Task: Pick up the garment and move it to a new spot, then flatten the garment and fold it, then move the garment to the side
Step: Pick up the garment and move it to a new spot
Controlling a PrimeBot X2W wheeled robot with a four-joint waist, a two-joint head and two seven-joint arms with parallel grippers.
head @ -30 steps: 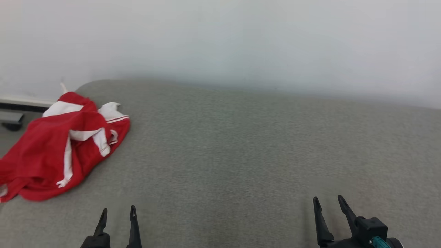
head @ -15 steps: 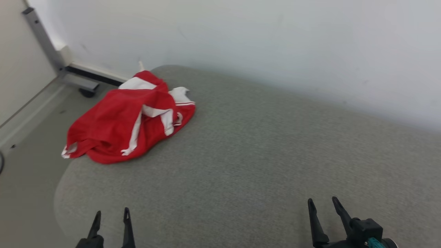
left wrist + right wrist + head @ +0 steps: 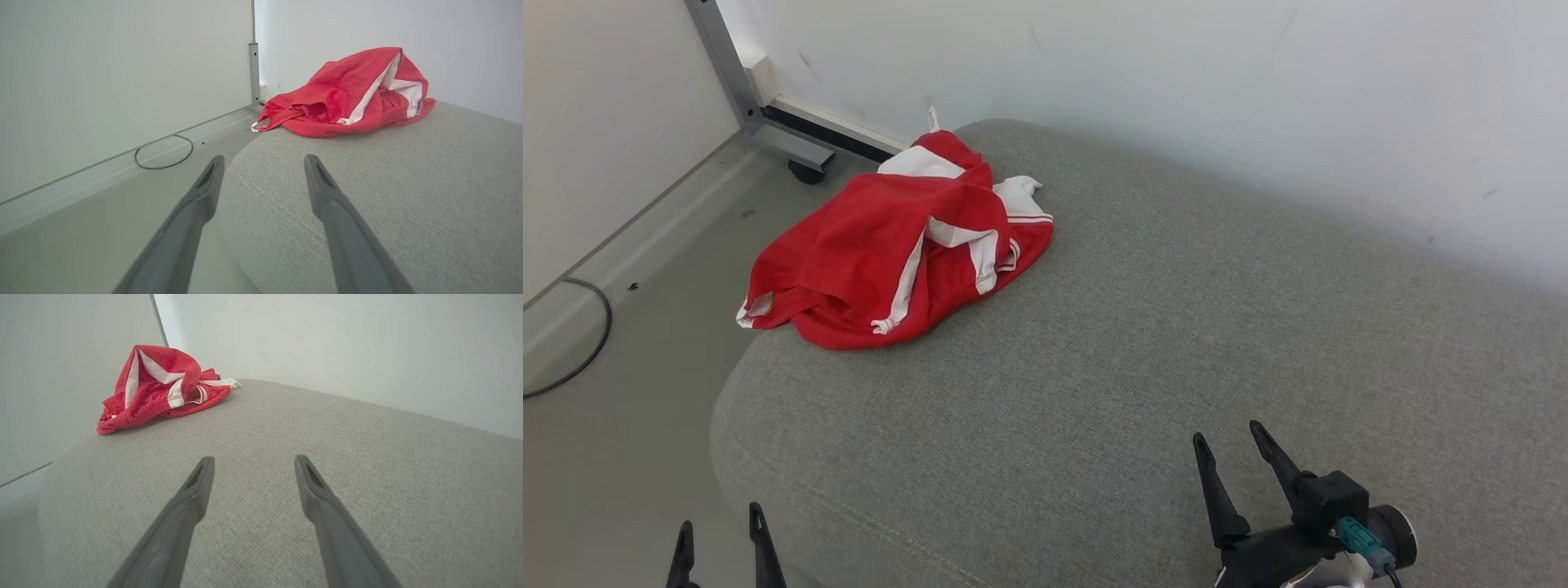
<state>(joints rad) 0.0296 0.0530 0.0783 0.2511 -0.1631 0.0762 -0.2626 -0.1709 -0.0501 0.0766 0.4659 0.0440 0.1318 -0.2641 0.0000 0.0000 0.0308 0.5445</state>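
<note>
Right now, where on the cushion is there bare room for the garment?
The cushion is bare from the garment across to the wall and down to the right hand. Only its far left corner, under the garment, is crowded.

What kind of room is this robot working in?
Probably a test space rather than a home: a crumpled red and white garment lies on a grey fabric cushion by a bare white wall, near a grey metal frame on a castor.

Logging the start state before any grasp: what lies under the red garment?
The red garment lies crumpled on the grey cushion, near its far left corner. One white-trimmed corner pokes past the cushion's edge. Whether anything sits beneath the folds cannot be seen.
</note>
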